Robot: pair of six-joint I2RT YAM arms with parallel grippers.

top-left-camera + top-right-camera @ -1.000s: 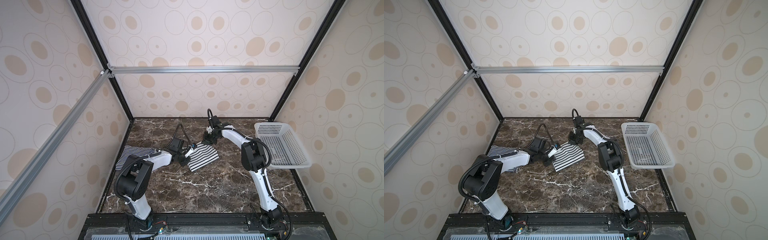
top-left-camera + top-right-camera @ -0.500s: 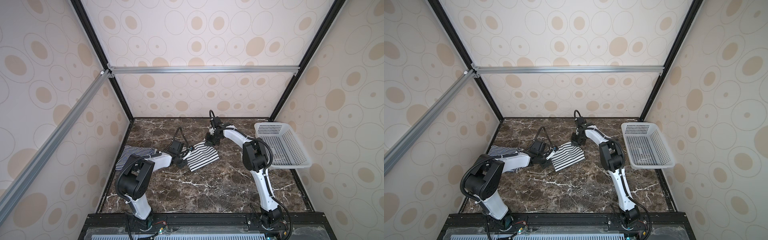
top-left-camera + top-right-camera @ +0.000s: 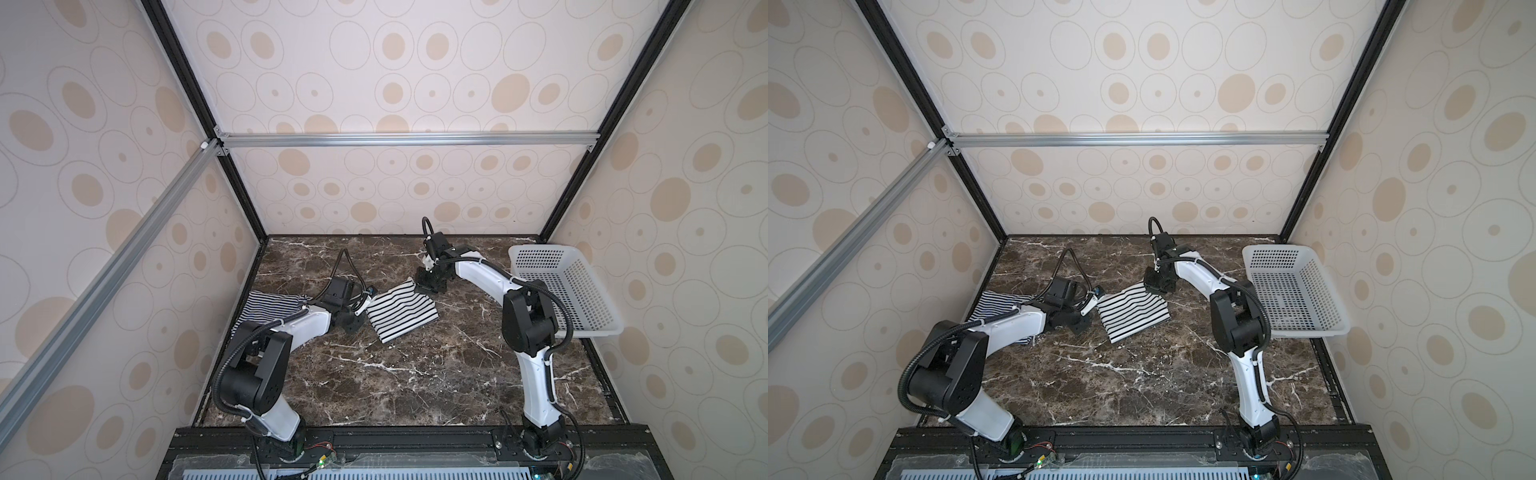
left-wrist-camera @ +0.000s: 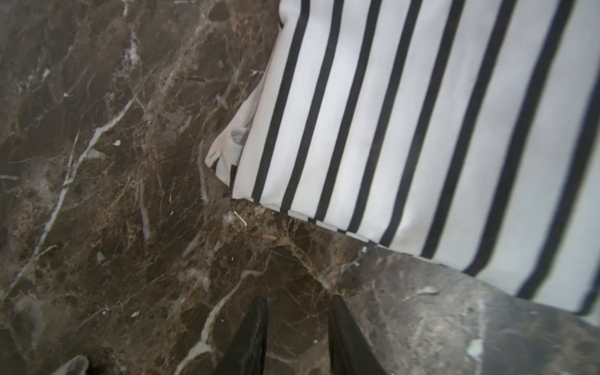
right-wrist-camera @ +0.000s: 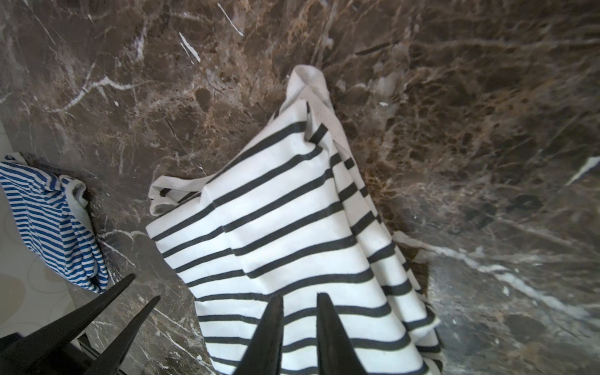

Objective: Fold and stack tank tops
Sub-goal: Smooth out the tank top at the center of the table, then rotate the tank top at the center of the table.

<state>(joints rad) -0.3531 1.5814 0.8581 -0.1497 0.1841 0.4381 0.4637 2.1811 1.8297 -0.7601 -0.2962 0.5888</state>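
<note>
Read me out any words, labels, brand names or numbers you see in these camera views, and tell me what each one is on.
No text can be read in any view.
On the white tank top with black stripes: stripes only, no readable label.
On the blue-striped tank top: no print visible.
On the white basket: nothing written.
On the marble tabletop: a few faint dark marks in the right wrist view, too blurred to read.

Stereo pair high in front looks down over the whole worktop (image 3: 415, 374); wrist cameras, close above, share the wide-striped tank top (image 4: 422, 130).
</note>
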